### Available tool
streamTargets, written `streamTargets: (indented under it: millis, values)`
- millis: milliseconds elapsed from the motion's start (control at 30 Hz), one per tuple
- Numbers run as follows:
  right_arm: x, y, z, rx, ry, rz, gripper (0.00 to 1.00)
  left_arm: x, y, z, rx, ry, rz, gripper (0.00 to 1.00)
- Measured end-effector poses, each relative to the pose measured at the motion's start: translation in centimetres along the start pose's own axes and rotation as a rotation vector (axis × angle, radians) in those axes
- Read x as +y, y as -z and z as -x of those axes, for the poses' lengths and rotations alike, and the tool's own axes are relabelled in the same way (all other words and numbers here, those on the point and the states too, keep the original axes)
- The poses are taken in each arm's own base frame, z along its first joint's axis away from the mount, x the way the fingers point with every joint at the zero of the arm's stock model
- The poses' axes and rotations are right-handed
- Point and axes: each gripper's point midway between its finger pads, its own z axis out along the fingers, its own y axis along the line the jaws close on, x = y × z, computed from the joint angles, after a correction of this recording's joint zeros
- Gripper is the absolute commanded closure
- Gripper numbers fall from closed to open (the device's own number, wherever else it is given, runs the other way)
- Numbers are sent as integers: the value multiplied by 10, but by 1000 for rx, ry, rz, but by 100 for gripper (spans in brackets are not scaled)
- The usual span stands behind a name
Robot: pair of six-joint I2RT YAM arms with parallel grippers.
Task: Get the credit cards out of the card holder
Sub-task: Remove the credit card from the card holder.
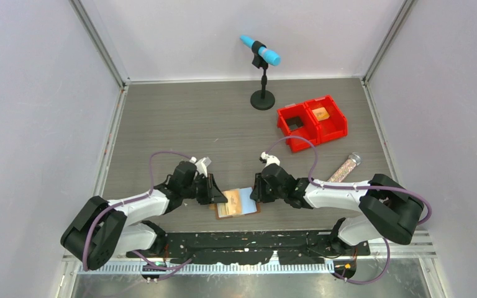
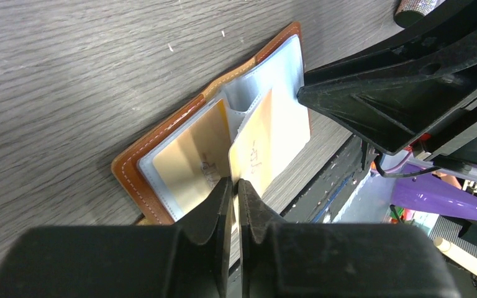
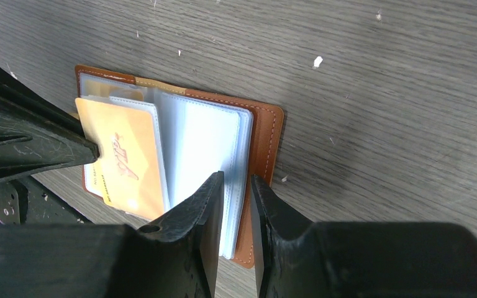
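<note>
1. The card holder (image 1: 243, 200) lies open on the bench (image 1: 192, 124), close to the near edge and between the two arms. Its brown cover faces down and its clear sleeves face up.
2. Contents: one orange credit card (image 3: 127, 161) sits partly out of the sleeves, raised over the holder's left half. A second card (image 2: 186, 161) remains inside a clear sleeve on the left half. The sleeves on the right half look pale, and no card can be made out in them.
3. The left arm (image 1: 143, 205) reaches in low from the left, wrist bent down towards the holder's left edge. The right arm (image 1: 335, 194) reaches in low from the right, with its wrist at the holder's right edge.
4. The left jaws stand narrow, with the raised edge of the orange credit card pinched between them.
5. The right jaws stand partly open, their tips resting on the holder's right flap.
6. Farther right, a clear tube (image 1: 345, 167) of speckled material lies on the bench.
7. Beyond it stand two joined red bins (image 1: 302, 141). The right bin holds a tan item (image 1: 321, 113). The left bin is dark inside, contents not discernible.
8. Farthest back, a blue-headed microphone (image 1: 261, 53) stands on a black stand.
</note>
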Motion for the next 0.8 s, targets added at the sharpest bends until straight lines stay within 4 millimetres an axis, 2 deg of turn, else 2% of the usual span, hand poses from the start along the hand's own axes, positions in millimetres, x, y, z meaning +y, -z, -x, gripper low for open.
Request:
streamTargets:
  millis: [367,533,633,800]
  values:
    - [0,0,0,-2,0,-1,70,-4,-2,-1,7,9,-27,80]
    - [0,0,0,-2,0,-1,70,-6,-1,-1,5,7,-39,94]
    - [0,0,0,-2,0,-1,70,-6,-1,-2,6,4,-49,97]
    - [0,0,0,-2,0,-1,70,-9,-2,-2,4,1,-66,87]
